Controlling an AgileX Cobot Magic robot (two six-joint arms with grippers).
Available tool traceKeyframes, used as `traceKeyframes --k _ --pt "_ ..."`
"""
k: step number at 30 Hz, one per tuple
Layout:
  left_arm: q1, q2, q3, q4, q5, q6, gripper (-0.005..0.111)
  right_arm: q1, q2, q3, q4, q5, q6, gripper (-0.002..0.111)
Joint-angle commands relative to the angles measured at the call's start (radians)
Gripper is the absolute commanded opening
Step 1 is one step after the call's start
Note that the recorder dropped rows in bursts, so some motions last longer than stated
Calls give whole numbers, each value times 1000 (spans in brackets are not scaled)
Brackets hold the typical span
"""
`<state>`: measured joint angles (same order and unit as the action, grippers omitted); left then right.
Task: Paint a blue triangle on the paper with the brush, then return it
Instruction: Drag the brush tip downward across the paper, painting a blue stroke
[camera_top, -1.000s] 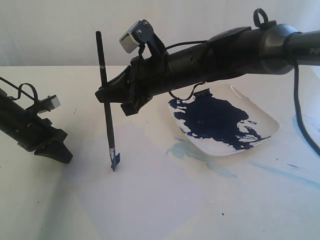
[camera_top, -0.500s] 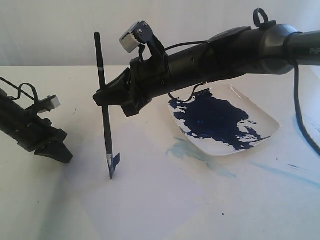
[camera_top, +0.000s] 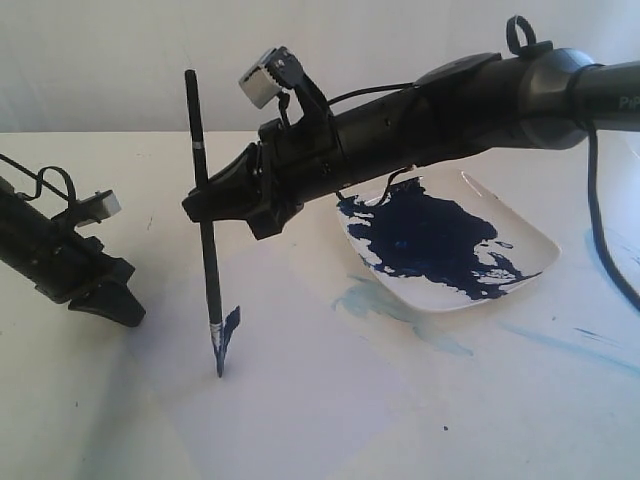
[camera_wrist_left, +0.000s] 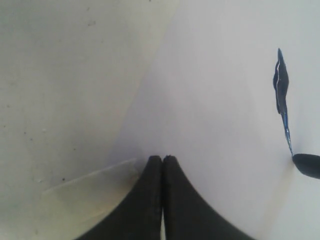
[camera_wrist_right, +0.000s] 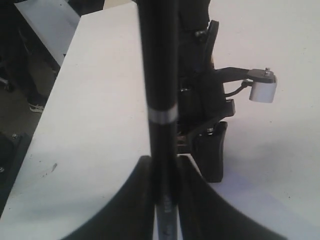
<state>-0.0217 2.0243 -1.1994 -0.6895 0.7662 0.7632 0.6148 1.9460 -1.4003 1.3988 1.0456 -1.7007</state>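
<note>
Near, the paper (camera_top: 330, 410) carries one short blue stroke (camera_top: 230, 323) at the brush (camera_top: 210, 275) tip. The brush — seemingly light, stiff, slim — stands upright, pinched mid-shaft by the right gripper (camera_top: 198, 205); left gripper (camera_top: 122, 310) jaws together, empty. Paint plate (camera_top: 535, 240) far right.

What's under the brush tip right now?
The paper, with one short dark-blue stroke running up to the brush tip. The spot right beneath is hidden by the bristles.
</note>
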Motion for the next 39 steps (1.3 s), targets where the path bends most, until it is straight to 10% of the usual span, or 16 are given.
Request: traceKeyframes --k 1,39 --pt "-1 23 12 48 11 -4 0 29 0 -4 -27 7 16 0" --pt "-1 23 12 48 11 -4 0 52 -40 -4 108 -411 67 0"
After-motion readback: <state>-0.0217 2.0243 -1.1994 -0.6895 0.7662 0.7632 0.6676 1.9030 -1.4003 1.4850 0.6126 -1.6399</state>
